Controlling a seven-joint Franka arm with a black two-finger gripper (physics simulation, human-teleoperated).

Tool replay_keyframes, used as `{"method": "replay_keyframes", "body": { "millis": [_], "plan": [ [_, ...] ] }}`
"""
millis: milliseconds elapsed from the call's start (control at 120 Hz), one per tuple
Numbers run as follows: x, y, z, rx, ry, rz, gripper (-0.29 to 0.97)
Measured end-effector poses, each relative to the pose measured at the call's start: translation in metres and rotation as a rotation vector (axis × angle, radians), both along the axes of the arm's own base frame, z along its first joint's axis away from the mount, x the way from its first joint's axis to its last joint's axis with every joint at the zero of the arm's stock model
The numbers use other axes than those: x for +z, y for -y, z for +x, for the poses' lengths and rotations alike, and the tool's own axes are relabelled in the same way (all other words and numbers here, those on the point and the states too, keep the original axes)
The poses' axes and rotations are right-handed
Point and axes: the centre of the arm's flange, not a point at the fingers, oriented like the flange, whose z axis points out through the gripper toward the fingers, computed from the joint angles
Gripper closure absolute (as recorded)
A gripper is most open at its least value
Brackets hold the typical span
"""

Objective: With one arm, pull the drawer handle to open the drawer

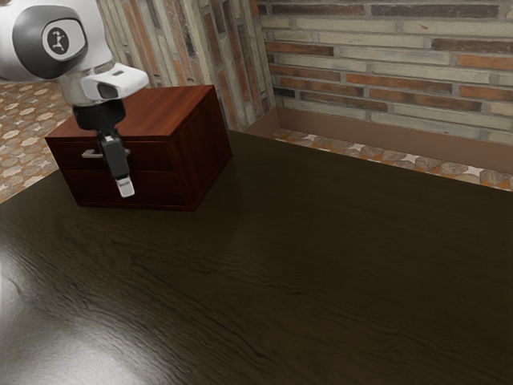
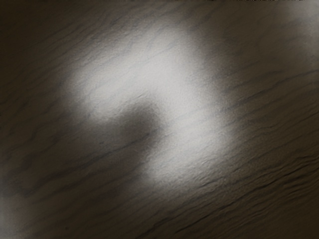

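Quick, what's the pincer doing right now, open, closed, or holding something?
The pincer: open or closed cannot be told; it hangs in front of the drawer cabinet, near the handle.

The arm (image 1: 48, 36) enters from the exterior view's upper left, fingers (image 1: 122, 172) pressed together, pointing down.

white arm (image 1: 88, 80) with a grey joint cap (image 1: 50, 36), black gripper (image 1: 125, 189).

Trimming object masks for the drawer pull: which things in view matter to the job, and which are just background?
Job: drawer cabinet; drawer handle; gripper.
Background: table; brick wall; tiled floor.
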Motion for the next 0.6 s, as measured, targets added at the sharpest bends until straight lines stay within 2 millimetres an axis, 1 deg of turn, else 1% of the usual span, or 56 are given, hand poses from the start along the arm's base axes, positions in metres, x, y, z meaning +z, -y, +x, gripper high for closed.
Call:
{"method": "replay_keyframes", "body": {
  "millis": [175, 275, 325, 400, 450, 492, 600],
  "plan": [
    [0.002, -0.003, 0.002, -0.055, 0.028, -0.002, 0.00],
    [0.000, -0.015, 0.000, -0.061, 0.030, -0.002, 0.00],
    [0.000, -0.031, -0.005, -0.054, 0.032, -0.002, 0.00],
    [-0.002, -0.075, -0.019, -0.034, 0.049, 0.005, 0.00],
    [-0.006, -0.099, -0.022, -0.048, 0.069, 0.018, 0.00],
    [-0.011, -0.110, -0.019, -0.082, 0.090, 0.033, 0.00],
    [-0.021, -0.129, -0.004, -0.196, 0.151, 0.080, 0.00]
  ]
}}
